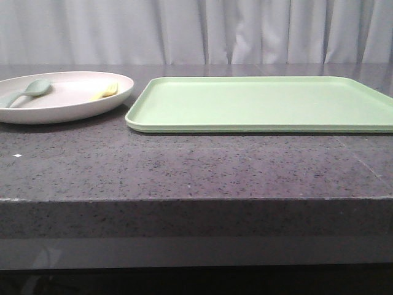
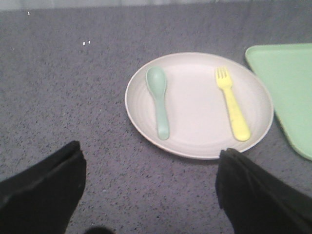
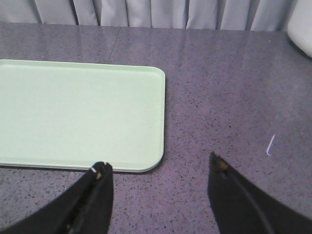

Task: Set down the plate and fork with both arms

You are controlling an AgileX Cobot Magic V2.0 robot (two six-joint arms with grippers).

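Note:
The pale pinkish-cream plate [image 1: 67,104] [image 2: 195,109] sits on the dark speckled counter at the far left, just left of the light-green tray [image 1: 264,104] [image 2: 292,87] [image 3: 73,112]. On the plate lie the yellow fork [image 1: 105,91] [image 2: 232,105] and a grey-green spoon [image 1: 27,91] [image 2: 159,100], side by side and apart. My left gripper [image 2: 151,161] hangs open above the counter just short of the plate's near rim, empty. My right gripper [image 3: 158,168] is open and empty, over the counter by the tray's near right corner. Neither arm shows in the front view.
The counter's front edge [image 1: 196,198] runs across the front view. A grey curtain [image 1: 196,31] hangs behind the table. A white object [image 3: 302,27] sits at the far right edge of the right wrist view.

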